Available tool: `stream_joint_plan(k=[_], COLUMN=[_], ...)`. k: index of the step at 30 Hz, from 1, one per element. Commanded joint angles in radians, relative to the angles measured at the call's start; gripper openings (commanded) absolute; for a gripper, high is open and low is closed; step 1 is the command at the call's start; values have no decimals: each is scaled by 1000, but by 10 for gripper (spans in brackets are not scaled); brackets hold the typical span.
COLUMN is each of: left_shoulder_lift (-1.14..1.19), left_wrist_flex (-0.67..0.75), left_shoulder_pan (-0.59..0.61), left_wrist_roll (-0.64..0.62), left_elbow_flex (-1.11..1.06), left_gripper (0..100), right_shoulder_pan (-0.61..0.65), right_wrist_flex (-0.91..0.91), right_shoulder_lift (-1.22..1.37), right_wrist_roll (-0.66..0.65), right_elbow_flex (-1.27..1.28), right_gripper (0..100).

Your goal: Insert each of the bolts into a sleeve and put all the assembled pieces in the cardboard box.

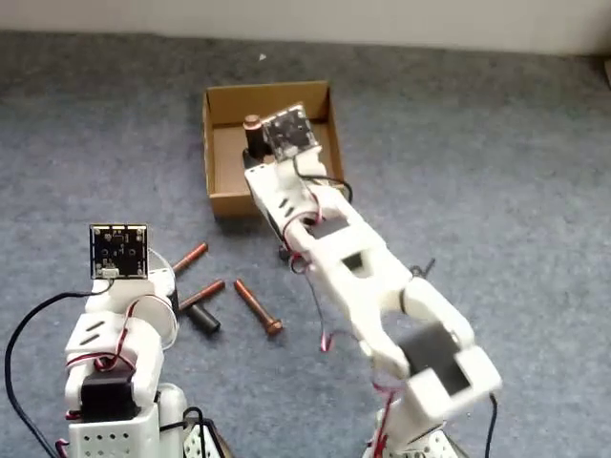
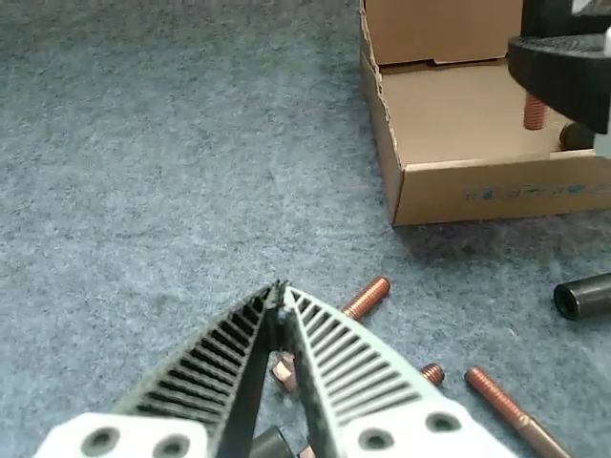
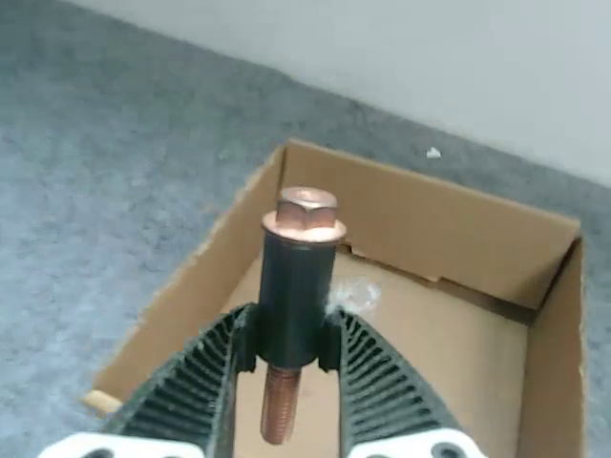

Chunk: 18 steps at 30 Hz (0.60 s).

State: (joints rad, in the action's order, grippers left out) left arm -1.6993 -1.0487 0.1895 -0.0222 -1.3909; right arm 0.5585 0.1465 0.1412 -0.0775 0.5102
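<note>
**Box, one assembled piece above it, loose parts outside**

Box (image 1: 221, 114): brown cardboard with an open top, standing on grey carpet (image 1: 496, 143). The part of its floor seen from the right wrist is plain card with a clear, shiny patch on it. One outer wall carries a line of blue print (image 2: 535, 191), too blurred to read.

Right gripper (image 3: 286, 334): clamped on a black sleeve (image 3: 296, 286), which it holds upright over the box opening. A copper bolt (image 3: 305, 212) runs through the sleeve. Its flanged hex head sits on the sleeve's top, and its threaded end sticks out below, between the fingers.

Left gripper (image 2: 279, 298): fingers together at the tips with nothing between them. It sits low over the carpet, well apart from the box and above the loose parts.

Loose on the carpet, outside the box:
- First bolt (image 1: 189, 258), second bolt (image 1: 201, 294) and third bolt (image 1: 258, 307) lie near the left arm.
- A loose sleeve (image 1: 201, 319) lies just beside the second bolt.
- Another sleeve (image 2: 582, 294) lies on its side in front of the box. The dark end (image 1: 286, 253) under the right arm in the high view is probably this same piece.
</note>
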Motion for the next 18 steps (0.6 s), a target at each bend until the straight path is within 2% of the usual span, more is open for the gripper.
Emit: stream_joint_plan(k=[1,5,9,13,18], left_shoulder_lift=[-5,-5,-5,-5,-5], left_wrist_flex=[21,21,21,21,21], left_shoulder_pan=[12,12,10,10,12], left_wrist_roll=[8,8,8,8,8], left_elbow_flex=[8,10,10,8,7], left_gripper=[17,17,17,17,17], right_shoulder_pan=[-39,-59,-62,-62,-62], right_wrist_flex=[25,24,7,-131,-257], right_shoulder_lift=[50,90,88,70,-124], right_wrist_roll=[-6,-6,-6,-6,-6], right_elbow_flex=[-117,-133,-128,-136,-128], right_gripper=[7,12,107,126,126])
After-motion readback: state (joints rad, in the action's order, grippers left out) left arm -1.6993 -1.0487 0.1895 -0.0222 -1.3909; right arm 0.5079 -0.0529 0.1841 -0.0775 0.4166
